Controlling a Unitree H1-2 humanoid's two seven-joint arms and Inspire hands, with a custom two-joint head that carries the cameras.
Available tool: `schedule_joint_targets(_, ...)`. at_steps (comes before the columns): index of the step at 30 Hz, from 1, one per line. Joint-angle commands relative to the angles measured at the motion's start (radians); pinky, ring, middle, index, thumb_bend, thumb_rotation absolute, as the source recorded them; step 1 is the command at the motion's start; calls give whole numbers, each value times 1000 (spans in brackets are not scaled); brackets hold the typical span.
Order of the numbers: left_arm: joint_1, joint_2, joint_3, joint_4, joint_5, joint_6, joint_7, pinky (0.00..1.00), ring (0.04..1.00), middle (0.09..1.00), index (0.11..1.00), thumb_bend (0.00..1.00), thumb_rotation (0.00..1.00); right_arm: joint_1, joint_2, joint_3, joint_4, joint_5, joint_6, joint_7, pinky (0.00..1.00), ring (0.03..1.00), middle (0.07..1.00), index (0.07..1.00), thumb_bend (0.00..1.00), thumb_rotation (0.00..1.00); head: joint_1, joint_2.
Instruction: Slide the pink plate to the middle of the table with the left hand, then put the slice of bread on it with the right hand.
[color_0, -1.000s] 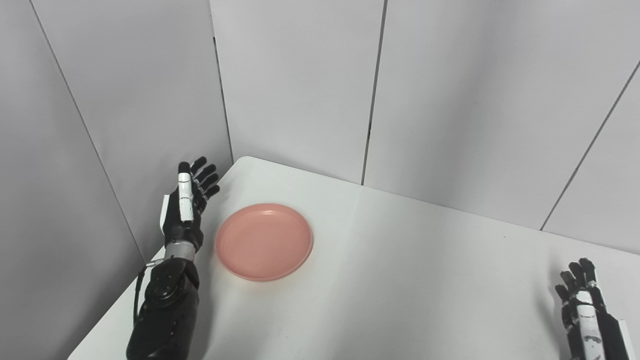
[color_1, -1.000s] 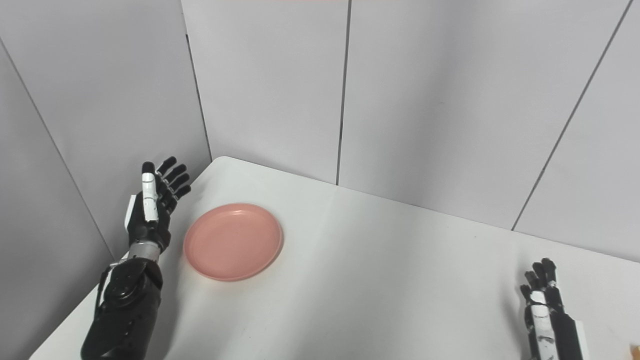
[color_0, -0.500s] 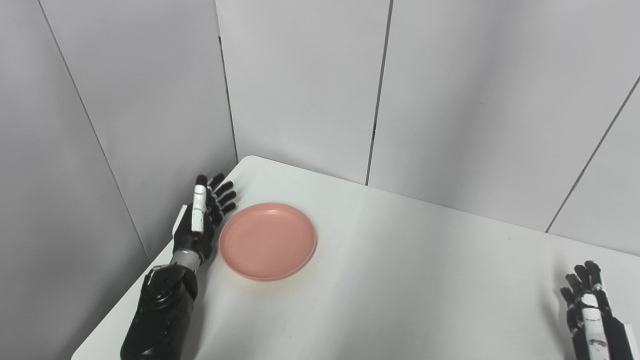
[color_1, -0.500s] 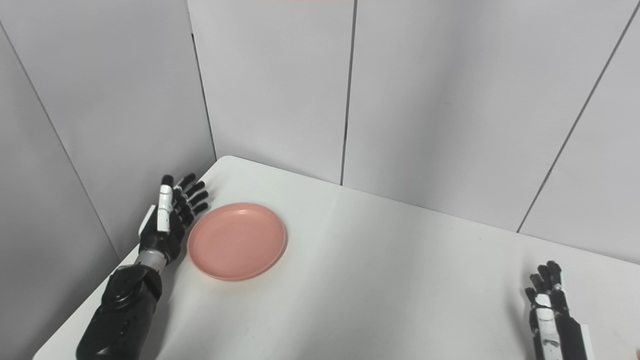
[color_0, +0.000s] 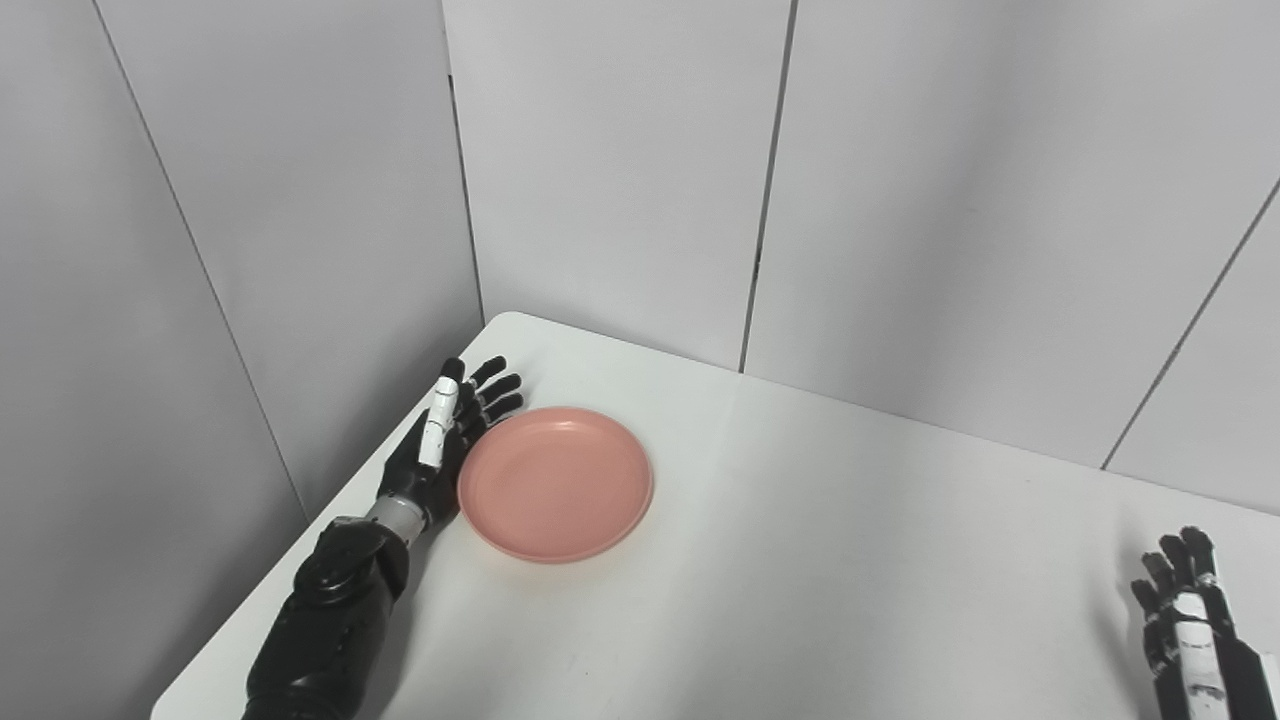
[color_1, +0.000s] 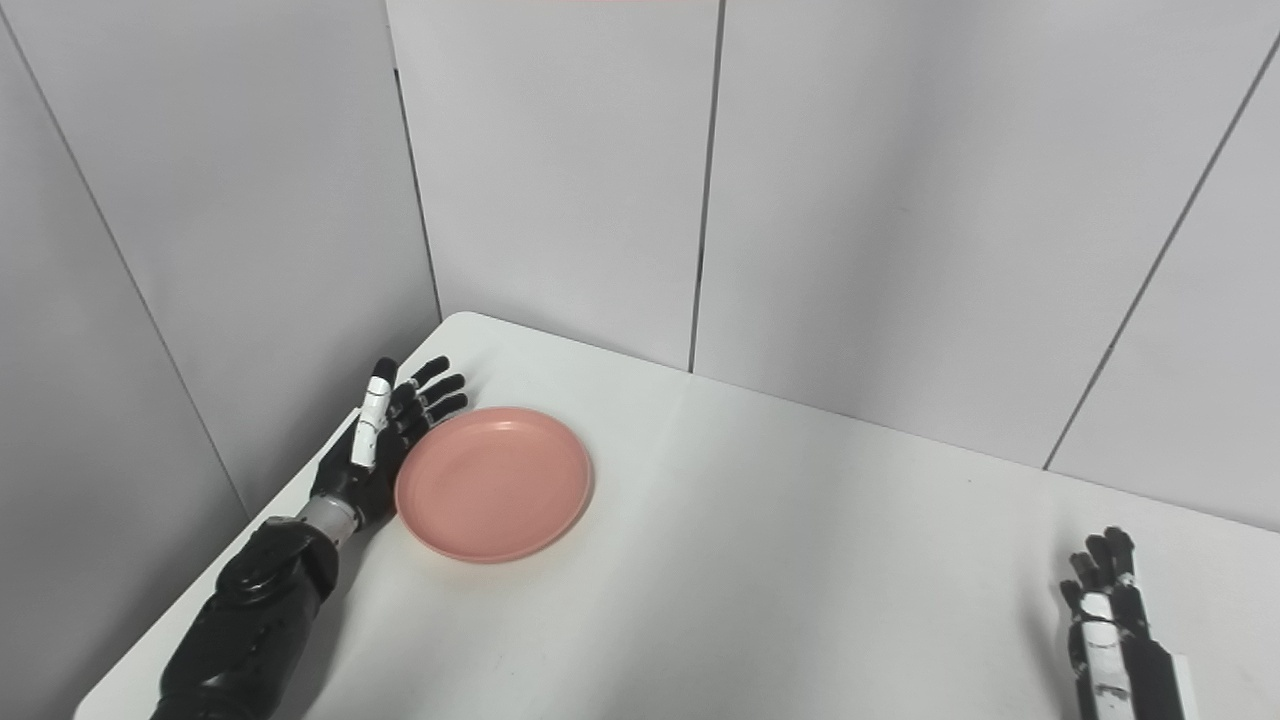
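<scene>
A round pink plate (color_0: 556, 482) lies empty on the white table (color_0: 800, 560) near its far left corner. My left hand (color_0: 440, 440) is open, fingers straight, its palm set against the plate's left rim; it also shows in the right eye view (color_1: 380, 440). My right hand (color_0: 1190, 625) is open and empty, low at the table's right, far from the plate. No slice of bread shows in either view.
Grey wall panels (color_0: 620, 180) close off the table at the back and left. The table's left edge (color_0: 250, 620) runs just beside my left forearm.
My left hand has come down and moved right, from beside the table's edge up to the plate's left rim. The camera has shifted a little. The right hand has stayed put.
</scene>
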Motion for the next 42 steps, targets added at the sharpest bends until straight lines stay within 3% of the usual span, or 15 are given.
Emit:
schedule_joint_targets(1,-22,-3,-15,-20,20,9,-2,894,899,898,892,887,1000,30,-3,-4,24,-2,-25,8,1000,991,1000,1000,725,806,-1,1)
schedule_joint_targets(13,-68,-121,-22,17,37,-87,60,951,942,939,924,867,973,30,-1,-5,25,-5,-29,8,1000,984,996,1000,717,809,-8,9)
schedule_joint_targets(19,-79,-166,-28,25,50,-93,86,961,950,944,926,838,970,33,0,-4,15,-8,-21,5,1000,984,999,1000,742,802,-13,11)
schedule_joint_targets(25,-87,-212,-35,38,56,-95,121,989,971,961,947,868,957,35,3,-4,10,-19,-14,-2,1000,989,1000,1000,746,808,-27,17)
schedule_joint_targets(42,-95,-306,-103,97,68,-96,86,1000,988,991,987,838,983,33,-2,11,-3,-23,-8,14,1000,1000,1000,1000,684,817,-59,31)
